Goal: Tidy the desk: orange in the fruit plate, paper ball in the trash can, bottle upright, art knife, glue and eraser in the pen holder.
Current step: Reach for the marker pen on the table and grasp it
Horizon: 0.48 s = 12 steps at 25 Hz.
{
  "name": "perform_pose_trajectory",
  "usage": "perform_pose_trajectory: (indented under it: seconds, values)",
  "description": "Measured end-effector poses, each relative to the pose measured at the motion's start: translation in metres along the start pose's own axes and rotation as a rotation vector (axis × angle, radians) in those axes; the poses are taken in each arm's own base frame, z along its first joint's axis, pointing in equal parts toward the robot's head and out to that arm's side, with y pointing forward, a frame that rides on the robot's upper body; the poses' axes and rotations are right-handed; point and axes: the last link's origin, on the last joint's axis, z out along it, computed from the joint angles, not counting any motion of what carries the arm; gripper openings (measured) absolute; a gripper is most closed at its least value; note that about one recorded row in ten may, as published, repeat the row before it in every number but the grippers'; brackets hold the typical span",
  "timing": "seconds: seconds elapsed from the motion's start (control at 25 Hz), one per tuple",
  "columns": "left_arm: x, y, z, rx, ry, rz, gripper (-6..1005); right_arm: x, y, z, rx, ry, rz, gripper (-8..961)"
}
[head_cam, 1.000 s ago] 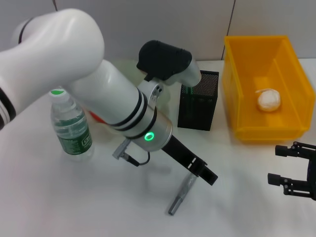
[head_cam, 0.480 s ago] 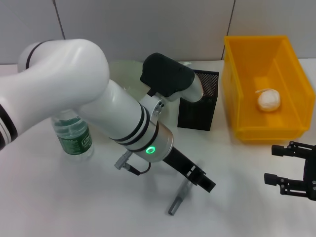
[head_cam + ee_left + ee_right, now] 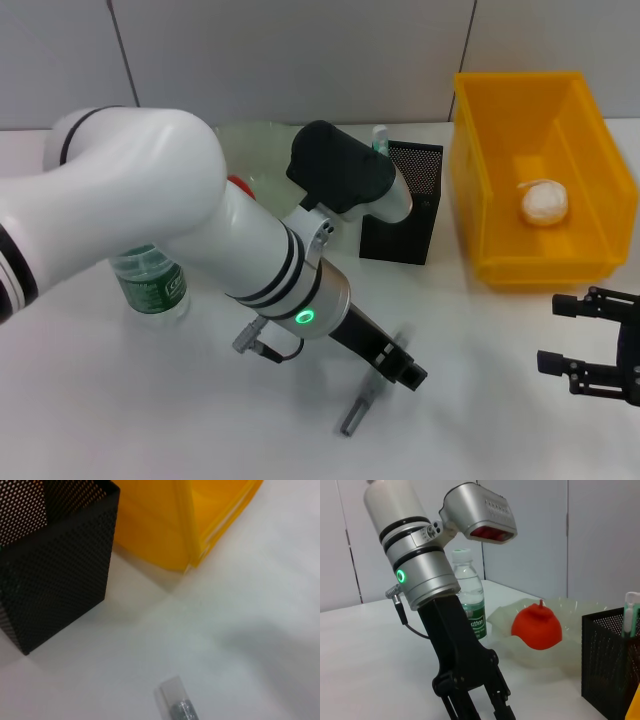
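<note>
My left gripper (image 3: 398,368) is low over the table, open, its fingers (image 3: 501,702) spread over the upper end of the art knife (image 3: 358,408), a grey stick whose tip (image 3: 175,707) shows in the left wrist view. The bottle (image 3: 150,282) stands upright at the left. In the fruit plate (image 3: 262,140) lies the orange (image 3: 538,627). The glue (image 3: 380,138) sticks out of the pen holder (image 3: 405,205). The paper ball (image 3: 545,203) rests in the trash can (image 3: 500,170). My right gripper (image 3: 590,360) hangs open near the right edge. The eraser is out of view.
The pen holder (image 3: 55,565) and the trash can (image 3: 165,525) stand close together just behind the knife. My left arm's bulk (image 3: 150,210) covers part of the bottle and the fruit plate. Bare white table lies along the front.
My left arm has moved lower, bringing its gripper down onto the art knife's upper end. The glue and the orange have come into sight behind it. The right gripper has barely moved.
</note>
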Motion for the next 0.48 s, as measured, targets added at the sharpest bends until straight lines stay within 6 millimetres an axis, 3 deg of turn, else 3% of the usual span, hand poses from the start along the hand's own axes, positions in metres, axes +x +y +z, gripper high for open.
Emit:
perform_pose_trajectory:
  seconds: [0.48]
  values:
    - [-0.0042, -0.0009, 0.0059, 0.020, 0.002, 0.025, 600, -0.0025, -0.0034, 0.0010, 0.007, 0.001, 0.001, 741]
